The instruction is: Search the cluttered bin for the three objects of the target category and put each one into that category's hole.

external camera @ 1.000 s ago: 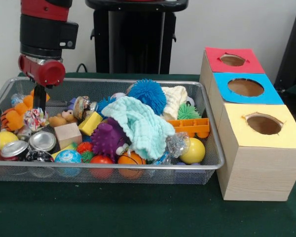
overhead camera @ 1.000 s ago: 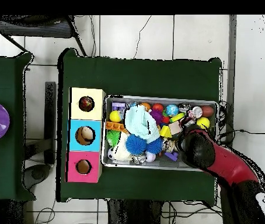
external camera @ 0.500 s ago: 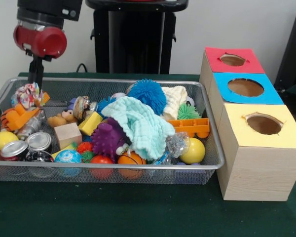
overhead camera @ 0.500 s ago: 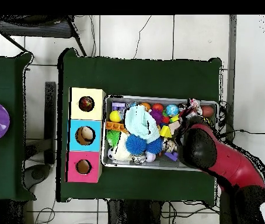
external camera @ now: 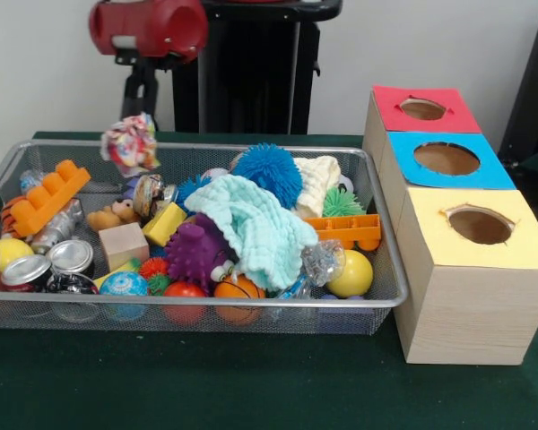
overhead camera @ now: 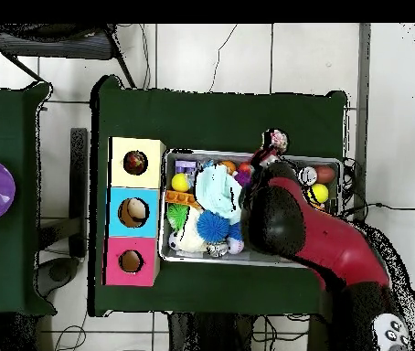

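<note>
Multicoloured ball (external camera: 130, 143) lifted above cluttered bin (external camera: 206, 301), gripper (external camera: 136, 115) clamped

Three boxes (external camera: 448, 206) just right of the basket (external camera: 377, 300); cloth (external camera: 255, 224) atop the toys inside; cans (external camera: 49, 264) at its near left corner.

Silver mesh bin (external camera: 390, 296); boxes topped red (external camera: 423, 109), blue (external camera: 448, 159), yellow (external camera: 477, 226).

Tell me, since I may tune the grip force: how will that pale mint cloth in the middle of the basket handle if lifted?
The mint cloth lies draped in folds over the toys, so it is probably floppy and will sag from a pinch. Its waffled weave looks light and not slippery. It overlaps the purple spiky toy, so lifting it may snag or shift neighbours.
</note>
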You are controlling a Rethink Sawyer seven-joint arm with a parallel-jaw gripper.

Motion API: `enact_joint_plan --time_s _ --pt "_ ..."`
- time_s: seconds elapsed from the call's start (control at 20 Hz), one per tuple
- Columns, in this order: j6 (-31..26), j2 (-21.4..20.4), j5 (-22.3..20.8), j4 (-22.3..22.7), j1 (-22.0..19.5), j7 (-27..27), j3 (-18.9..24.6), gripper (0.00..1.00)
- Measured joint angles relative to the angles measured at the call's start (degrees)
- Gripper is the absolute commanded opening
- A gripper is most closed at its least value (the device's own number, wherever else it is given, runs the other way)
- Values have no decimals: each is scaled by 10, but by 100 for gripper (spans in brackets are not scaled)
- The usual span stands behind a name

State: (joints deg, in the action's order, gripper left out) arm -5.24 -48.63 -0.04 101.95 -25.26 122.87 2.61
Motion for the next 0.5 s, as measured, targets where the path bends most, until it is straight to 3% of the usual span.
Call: enact_joint_plan --time_s 0.5 --pt "0 15 71 -3 99 0 -5 0"
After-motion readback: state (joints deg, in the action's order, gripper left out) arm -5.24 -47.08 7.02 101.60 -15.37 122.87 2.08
